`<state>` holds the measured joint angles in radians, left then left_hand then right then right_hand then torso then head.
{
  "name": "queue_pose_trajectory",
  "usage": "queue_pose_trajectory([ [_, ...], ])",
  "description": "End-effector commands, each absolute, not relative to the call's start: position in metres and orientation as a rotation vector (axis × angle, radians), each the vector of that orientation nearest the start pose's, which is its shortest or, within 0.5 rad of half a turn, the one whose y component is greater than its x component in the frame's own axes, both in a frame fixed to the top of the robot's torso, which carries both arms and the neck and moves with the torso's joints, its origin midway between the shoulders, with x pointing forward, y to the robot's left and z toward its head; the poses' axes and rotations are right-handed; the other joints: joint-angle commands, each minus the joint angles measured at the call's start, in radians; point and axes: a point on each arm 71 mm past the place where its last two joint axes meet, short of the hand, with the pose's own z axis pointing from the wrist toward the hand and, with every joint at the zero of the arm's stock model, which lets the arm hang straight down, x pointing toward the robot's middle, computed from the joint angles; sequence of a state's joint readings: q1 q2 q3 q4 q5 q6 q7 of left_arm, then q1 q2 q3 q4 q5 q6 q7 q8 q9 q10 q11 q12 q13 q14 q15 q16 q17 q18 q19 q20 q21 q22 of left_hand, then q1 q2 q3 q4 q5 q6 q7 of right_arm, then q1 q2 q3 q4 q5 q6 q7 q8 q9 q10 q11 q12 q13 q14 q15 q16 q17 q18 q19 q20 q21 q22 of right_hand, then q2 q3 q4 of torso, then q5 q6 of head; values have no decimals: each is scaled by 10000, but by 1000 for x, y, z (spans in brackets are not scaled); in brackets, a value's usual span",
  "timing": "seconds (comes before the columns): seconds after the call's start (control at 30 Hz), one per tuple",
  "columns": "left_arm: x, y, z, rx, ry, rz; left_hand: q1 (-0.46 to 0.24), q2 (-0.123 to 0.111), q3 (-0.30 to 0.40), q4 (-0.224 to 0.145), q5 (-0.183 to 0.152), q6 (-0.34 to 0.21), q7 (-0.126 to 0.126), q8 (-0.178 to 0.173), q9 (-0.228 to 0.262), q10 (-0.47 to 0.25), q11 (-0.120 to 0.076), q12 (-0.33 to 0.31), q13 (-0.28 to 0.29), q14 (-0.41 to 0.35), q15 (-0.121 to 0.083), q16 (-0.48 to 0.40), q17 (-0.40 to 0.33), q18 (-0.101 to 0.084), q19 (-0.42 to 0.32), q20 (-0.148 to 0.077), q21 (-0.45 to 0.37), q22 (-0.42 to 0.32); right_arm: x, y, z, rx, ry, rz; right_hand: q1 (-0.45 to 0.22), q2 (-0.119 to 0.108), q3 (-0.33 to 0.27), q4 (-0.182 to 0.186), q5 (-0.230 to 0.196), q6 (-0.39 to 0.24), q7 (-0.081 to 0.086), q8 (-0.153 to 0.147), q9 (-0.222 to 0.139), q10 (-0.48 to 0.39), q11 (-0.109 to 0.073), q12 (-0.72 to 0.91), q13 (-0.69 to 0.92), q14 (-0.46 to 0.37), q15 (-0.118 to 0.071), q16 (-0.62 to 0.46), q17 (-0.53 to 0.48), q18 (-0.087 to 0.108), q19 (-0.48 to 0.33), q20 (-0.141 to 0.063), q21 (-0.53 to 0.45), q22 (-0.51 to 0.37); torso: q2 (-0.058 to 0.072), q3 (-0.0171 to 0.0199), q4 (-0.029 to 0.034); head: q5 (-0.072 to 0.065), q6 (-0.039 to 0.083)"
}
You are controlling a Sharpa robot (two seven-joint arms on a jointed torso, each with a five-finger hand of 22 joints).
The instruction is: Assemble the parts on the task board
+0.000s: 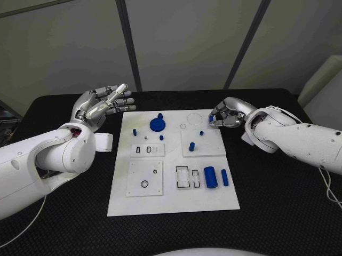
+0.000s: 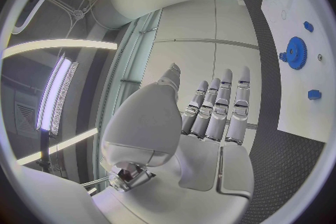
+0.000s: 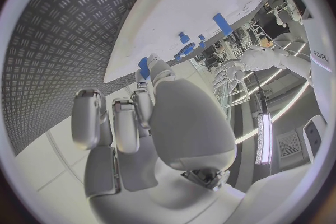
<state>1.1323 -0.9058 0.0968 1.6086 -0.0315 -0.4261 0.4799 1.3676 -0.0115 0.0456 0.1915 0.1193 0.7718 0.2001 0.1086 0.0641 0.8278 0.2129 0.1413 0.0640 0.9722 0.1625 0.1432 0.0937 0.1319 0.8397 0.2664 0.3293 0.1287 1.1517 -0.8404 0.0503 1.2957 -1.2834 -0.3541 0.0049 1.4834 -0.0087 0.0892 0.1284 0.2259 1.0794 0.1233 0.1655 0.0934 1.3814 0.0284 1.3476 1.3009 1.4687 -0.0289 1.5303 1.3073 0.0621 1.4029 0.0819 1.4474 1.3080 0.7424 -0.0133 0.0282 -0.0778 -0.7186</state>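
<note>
On the black table (image 1: 63,213), the right hand (image 1: 226,118) pinches a small blue part (image 1: 216,119) at the white task board's (image 1: 171,205) one o'clock corner, the left hand (image 1: 101,105) spread empty, most parts seemingly unassembled.

So the setup sits on a black desk (image 1: 286,213) with a bumpy, diamond-plate kind of texture, which you can see up close in the right wrist view. Behind it there's a plain grey wall (image 1: 186,37) made of big panels, split by dark seams (image 1: 129,42) running up at a slight angle. Off to the right a pale panel or board (image 1: 328,74) leans in at the corner. From the left wrist view you get long bright light strips (image 2: 59,89) glowing along the ceiling, plus the same grey wall panels.
</note>
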Motion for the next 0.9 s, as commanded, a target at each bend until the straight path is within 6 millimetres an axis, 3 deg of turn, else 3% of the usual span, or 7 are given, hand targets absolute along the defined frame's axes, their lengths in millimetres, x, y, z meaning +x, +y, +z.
queue_pose_trajectory([
  [0.03,481,226,-145,-10686,11995,-15639,-25,56,-14,-51,-52,57,582,-37,-1,-19,14,-35,-4,-1,16,-45,15,499,62,-3,-41,-17,522,-270,-181,1332,15571,6329,66,138,64,-29,38,212,-158,77,140,61,1,32,-19,862,-73,56,1843,-82,72,-21,32,211,-17,-2,-19,54,-3],
  [0.3,482,228,-146,-10704,11974,-15566,-21,60,-17,-58,-53,71,581,-37,0,-17,14,-35,-4,0,15,-48,16,499,63,-4,-42,-19,504,-238,-172,1078,15805,6815,31,116,69,-30,8,213,-161,86,146,56,-6,17,-29,866,-85,65,1866,-85,78,-39,36,220,-61,-26,-23,262,9],
  [0.57,485,229,-147,-10741,11955,-15487,-21,62,-19,-61,-53,91,579,-36,1,-15,13,-34,-4,2,15,-48,16,499,64,-4,-42,-19,483,-170,-162,-231,15955,7717,-19,93,63,-18,-17,213,-164,92,151,52,-9,2,-40,868,-91,68,1871,-90,93,-51,47,243,-149,-37,-36,519,-17],
  [0.7,487,228,-148,-10761,11954,-15463,-21,62,-19,-61,-53,91,579,-36,1,-15,13,-34,-4,2,15,-48,16,499,64,-4,-42,-19,481,-146,-162,-672,16062,7868,-20,102,74,-19,-14,220,-171,98,155,49,-13,-5,-45,869,-93,70,1877,-91,94,-54,48,244,-186,-52,-22,672,-42],
  [0.9,489,227,-149,-10777,11964,-15463,-21,62,-19,-61,-53,91,579,-36,1,-15,13,-34,-4,2,15,-48,16,499,64,-4,-42,-19,480,-121,-164,-1233,16193,7903,-42,117,88,-8,-6,206,-167,93,154,32,-14,-29,-69,867,-97,67,1870,-91,94,-60,49,245,-223,-106,30,787,-90],
])
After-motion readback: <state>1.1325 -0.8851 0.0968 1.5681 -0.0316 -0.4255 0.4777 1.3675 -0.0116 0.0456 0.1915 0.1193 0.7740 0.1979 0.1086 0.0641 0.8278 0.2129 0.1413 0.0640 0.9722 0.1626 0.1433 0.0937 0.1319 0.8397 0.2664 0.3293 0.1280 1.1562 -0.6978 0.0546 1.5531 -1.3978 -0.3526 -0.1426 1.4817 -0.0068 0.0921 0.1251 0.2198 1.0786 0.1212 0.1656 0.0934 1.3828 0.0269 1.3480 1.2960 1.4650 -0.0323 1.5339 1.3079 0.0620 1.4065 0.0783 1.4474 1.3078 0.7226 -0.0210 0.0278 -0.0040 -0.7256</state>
